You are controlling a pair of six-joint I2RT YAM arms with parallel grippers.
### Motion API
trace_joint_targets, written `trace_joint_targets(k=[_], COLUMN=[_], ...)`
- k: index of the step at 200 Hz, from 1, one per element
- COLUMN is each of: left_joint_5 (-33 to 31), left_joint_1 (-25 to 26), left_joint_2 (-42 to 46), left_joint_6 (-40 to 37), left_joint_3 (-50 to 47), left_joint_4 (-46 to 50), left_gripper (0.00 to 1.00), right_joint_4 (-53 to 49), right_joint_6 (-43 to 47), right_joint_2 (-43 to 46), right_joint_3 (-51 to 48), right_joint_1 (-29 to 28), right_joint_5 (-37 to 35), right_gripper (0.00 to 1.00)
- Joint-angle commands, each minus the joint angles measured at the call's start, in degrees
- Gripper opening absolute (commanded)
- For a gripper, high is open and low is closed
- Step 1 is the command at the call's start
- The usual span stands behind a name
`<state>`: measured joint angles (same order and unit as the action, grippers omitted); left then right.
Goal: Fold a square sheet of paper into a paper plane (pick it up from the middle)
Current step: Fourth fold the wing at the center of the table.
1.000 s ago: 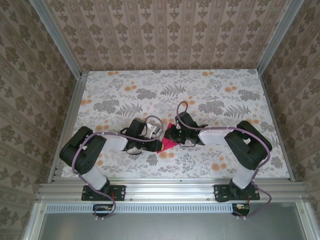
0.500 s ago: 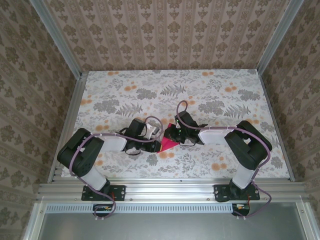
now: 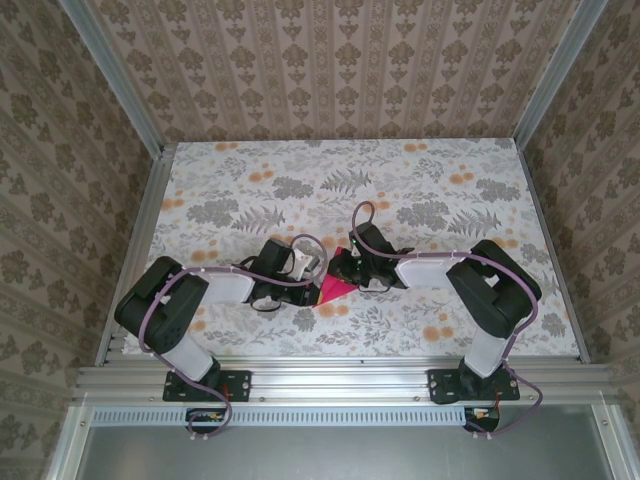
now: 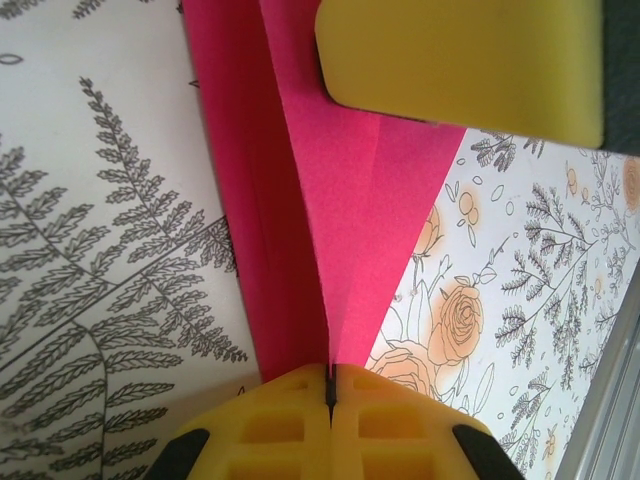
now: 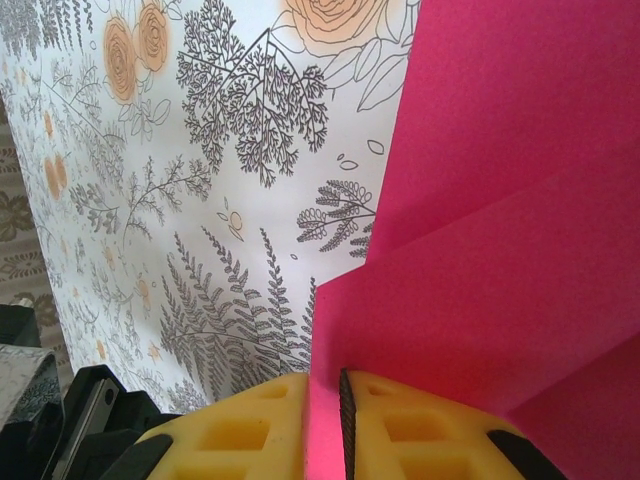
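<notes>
The square sheet of paper (image 3: 335, 291) is bright magenta and folded into layers with a raised lengthwise crease; it sits mid-table between both arms. My left gripper (image 3: 317, 273) comes in from the left. In the left wrist view its yellow fingers (image 4: 290, 420) are pressed together, and my left gripper (image 4: 329, 375) is shut on the upright crease of the paper (image 4: 350, 250). My right gripper (image 3: 341, 268) comes in from the right. In the right wrist view my right gripper (image 5: 325, 390) is part open around a layer of the paper (image 5: 500, 250). One right finger (image 4: 460, 65) rests on the paper's far end.
The tabletop (image 3: 430, 190) carries a floral print of grey ferns and orange flowers. Wallpapered walls (image 3: 330, 70) close in the back and sides, and an aluminium rail (image 3: 330, 378) runs along the near edge. Part of the left arm (image 5: 70, 425) shows dark beside the right fingers.
My left gripper has closed fully onto the paper's crease and its arm has shifted slightly left. The right gripper has stayed in place.
</notes>
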<state>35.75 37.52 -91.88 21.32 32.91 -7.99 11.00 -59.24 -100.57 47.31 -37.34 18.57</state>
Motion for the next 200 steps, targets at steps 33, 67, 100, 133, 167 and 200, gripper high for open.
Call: trace_joint_targets(k=[33, 67, 100, 133, 167, 200], left_joint_5=[5.0, 4.7, 4.9, 5.4, 5.4, 3.7], left_joint_1=[-0.2, -1.1, -1.7, -2.1, -2.4, -2.4], left_joint_2=[-0.3, -1.1, -2.0, -2.5, -2.3, -0.5], left_joint_6=[6.1, 7.6, 7.8, 7.6, 7.8, 6.9], left_joint_3=[0.7, 0.8, 0.5, 0.5, 0.5, 0.5], left_joint_4=[-3.0, -3.4, -3.5, -3.4, -3.3, -1.3], left_gripper=[0.0, 0.0, 0.0, 0.0, 0.03, 0.14], right_joint_4=[-0.5, 0.1, 1.0, -0.1, 0.3, -0.5], right_joint_6=[0.6, 0.6, -0.2, -0.1, -0.3, -0.2], right_joint_2=[-0.8, -1.2, -2.5, -2.9, -4.0, -4.3], right_joint_3=[1.6, 1.4, 1.1, 1.0, 1.3, 1.4], right_joint_1=[0.3, 0.3, 0.3, 0.3, 0.4, 0.4], right_joint_5=[2.1, 1.9, 1.7, 0.4, 0.3, -0.3], right_gripper=[0.19, 0.19, 0.19, 0.18, 0.17, 0.17])
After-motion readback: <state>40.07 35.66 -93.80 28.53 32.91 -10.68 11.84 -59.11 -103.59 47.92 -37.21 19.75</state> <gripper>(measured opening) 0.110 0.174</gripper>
